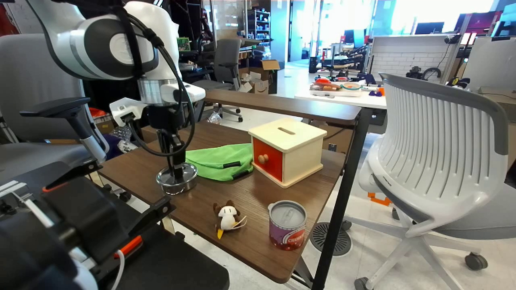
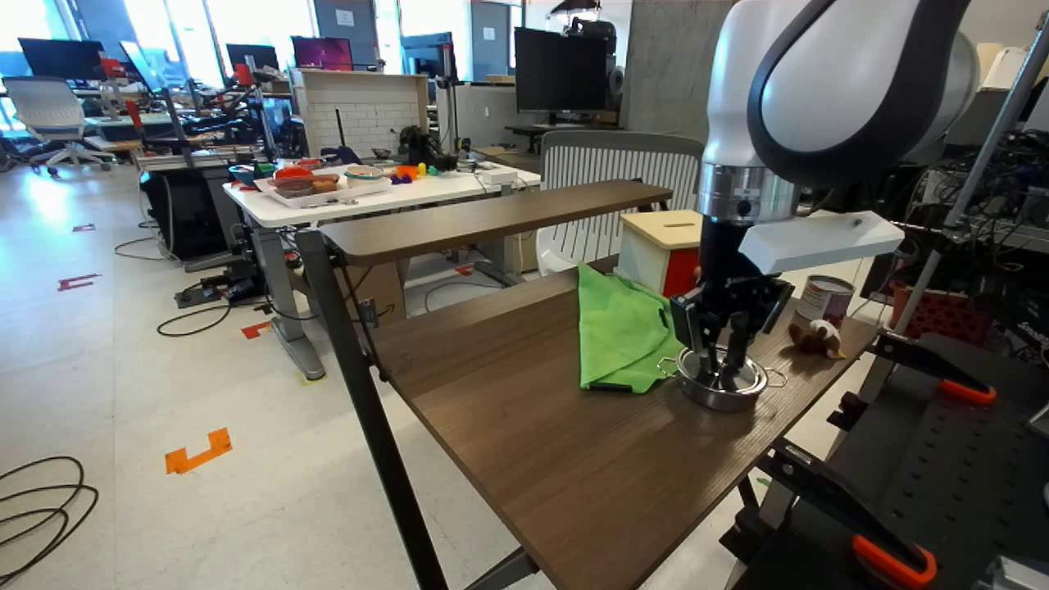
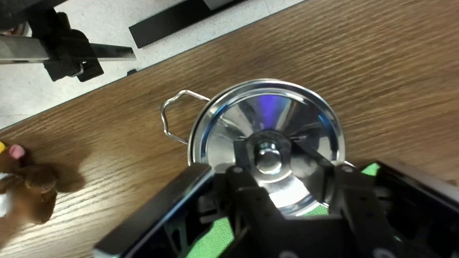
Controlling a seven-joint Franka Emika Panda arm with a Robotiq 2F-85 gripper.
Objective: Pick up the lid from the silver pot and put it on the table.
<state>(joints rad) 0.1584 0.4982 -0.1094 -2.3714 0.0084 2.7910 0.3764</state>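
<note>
The shiny round lid [image 3: 269,107] sits on the silver pot [image 2: 721,400], with its small knob up. The pot also shows in an exterior view [image 1: 177,188]; in the wrist view mostly its wire handle [image 3: 163,116] shows, the rest hidden under the lid. The pot stands on the brown wooden table [image 2: 574,467], near its edge. My gripper [image 3: 270,152] points down over the lid, fingers open on either side of the knob, with gaps visible between knob and fingers. In both exterior views the fingertips [image 1: 176,172] are down at the lid [image 2: 750,378].
A green cloth [image 1: 225,159] lies right beside the pot. A wooden box [image 1: 290,157] with a red door stands behind it. A small plush toy [image 1: 226,217] and a tin can [image 1: 287,225] are on the table. A raised brown shelf [image 2: 492,217] runs along one side.
</note>
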